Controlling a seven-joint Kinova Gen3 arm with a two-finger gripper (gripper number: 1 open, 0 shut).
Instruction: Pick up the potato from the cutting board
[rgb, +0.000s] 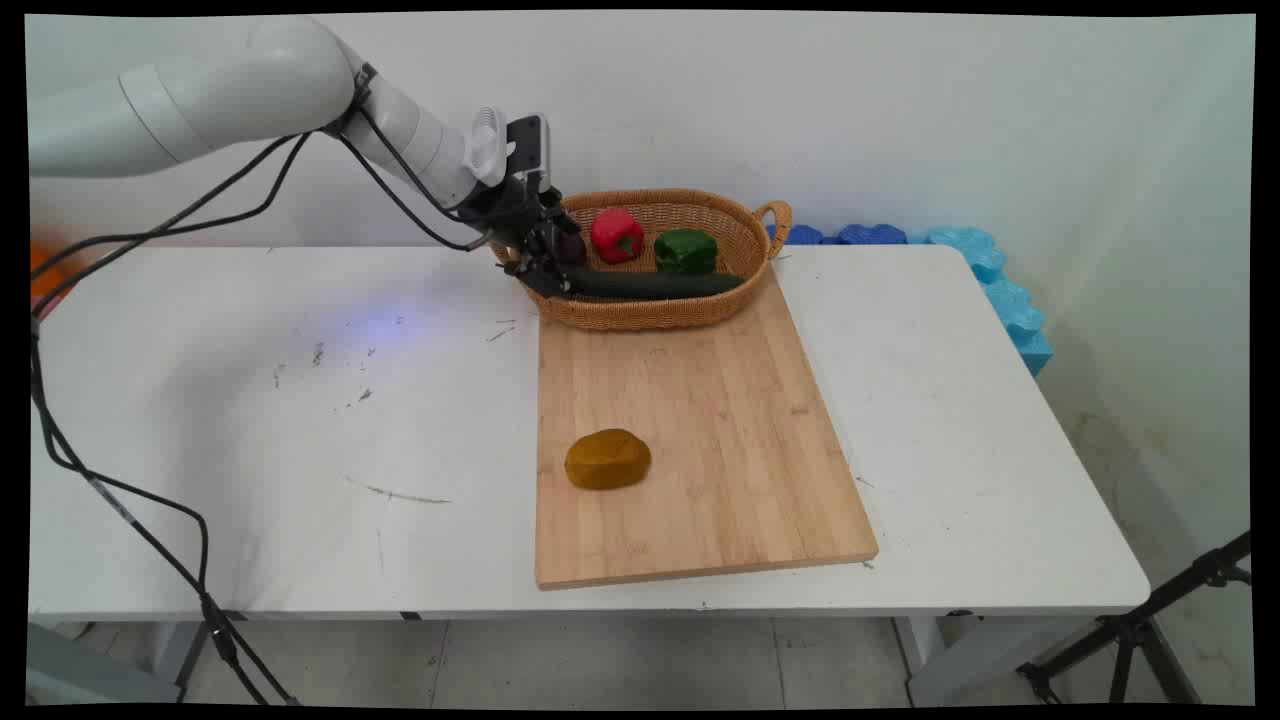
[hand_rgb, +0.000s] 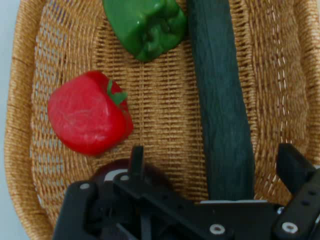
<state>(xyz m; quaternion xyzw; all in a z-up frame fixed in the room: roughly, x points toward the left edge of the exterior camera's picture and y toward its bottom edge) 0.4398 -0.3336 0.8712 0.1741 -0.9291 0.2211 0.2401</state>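
Note:
My gripper (rgb: 548, 272) (hand_rgb: 215, 165) reaches into the left end of a wicker basket (rgb: 650, 312) (hand_rgb: 280, 75) at the back of the table. It is open, and its fingers (hand_rgb: 136, 159) straddle the near end of a long dark green cucumber (rgb: 665, 285) (hand_rgb: 222, 115) without closing on it. A red bell pepper (rgb: 617, 235) (hand_rgb: 89, 120) and a green bell pepper (rgb: 686, 251) (hand_rgb: 146, 22) lie in the basket beside the cucumber. A dark rounded thing (rgb: 571, 247) (hand_rgb: 114, 171) sits under the left finger, mostly hidden.
A wooden cutting board (rgb: 700, 430) lies in front of the basket, with a brownish-yellow lump (rgb: 607, 460) on its near left part. Blue foam pieces (rgb: 1000, 290) line the back right edge. A black tripod (rgb: 1140, 630) stands at the lower right, off the table.

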